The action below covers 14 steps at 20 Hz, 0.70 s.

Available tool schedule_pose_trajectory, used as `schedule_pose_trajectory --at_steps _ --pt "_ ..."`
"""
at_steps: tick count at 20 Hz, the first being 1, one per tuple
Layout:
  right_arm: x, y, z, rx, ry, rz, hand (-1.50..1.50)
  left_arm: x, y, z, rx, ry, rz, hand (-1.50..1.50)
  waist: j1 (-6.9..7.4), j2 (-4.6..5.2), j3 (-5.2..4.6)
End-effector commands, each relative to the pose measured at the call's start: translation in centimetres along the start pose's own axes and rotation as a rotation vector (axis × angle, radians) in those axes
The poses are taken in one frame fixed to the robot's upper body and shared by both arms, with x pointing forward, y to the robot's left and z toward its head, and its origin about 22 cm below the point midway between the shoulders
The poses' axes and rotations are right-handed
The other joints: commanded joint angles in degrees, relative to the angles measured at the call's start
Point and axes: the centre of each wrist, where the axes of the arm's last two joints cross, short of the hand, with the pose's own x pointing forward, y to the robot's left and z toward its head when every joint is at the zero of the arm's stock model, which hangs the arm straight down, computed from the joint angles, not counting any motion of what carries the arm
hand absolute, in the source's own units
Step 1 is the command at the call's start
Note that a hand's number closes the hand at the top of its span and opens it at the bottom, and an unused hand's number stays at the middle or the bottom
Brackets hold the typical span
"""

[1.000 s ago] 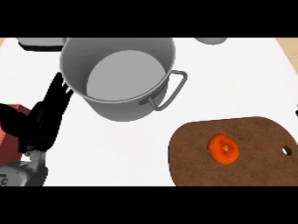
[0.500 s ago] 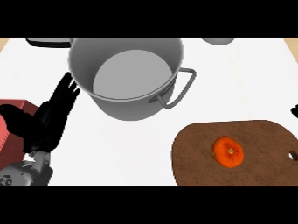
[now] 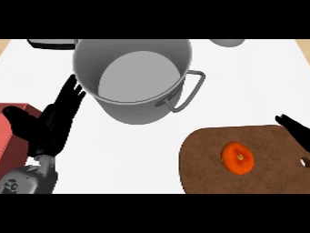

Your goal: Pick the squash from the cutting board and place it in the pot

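Head view: squash (image 3: 238, 157) sits on cutting board (image 3: 211, 173), untouched. My right hand (image 3: 308, 139) now comes further in over board edge, fingers straight, holding nothing. Left hand (image 3: 53, 123) rests open beside pot (image 3: 140, 82). I judge reach started, grasp not yet.

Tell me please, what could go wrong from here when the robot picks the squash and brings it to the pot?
The round orange squash may roll on the cutting board if the right hand nudges it. The pot has tall walls and a side handle facing the board, so a low carry could hit them.
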Motion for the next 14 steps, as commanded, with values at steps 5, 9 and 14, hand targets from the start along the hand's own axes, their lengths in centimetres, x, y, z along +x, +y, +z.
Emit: schedule_pose_trajectory --at_steps 5,9,14 --pt "1.4 2.0 0.4 -0.013 0.070 0.025 -1.50 0.0 0.5 0.9 0.003 0.011 0.006 0.00 -0.51 -0.15 -0.02" --pt "1.2 3.6 -1.0 -0.043 0.038 -0.008 -1.50 -0.1 1.9 1.7 -0.007 0.013 -0.004 0.00 -0.34 -0.13 -0.01" --pt "1.8 6.5 -2.1 -0.046 0.038 -0.011 -1.50 -0.8 0.7 0.0 0.012 0.009 0.015 0.00 -0.64 -0.07 0.00"
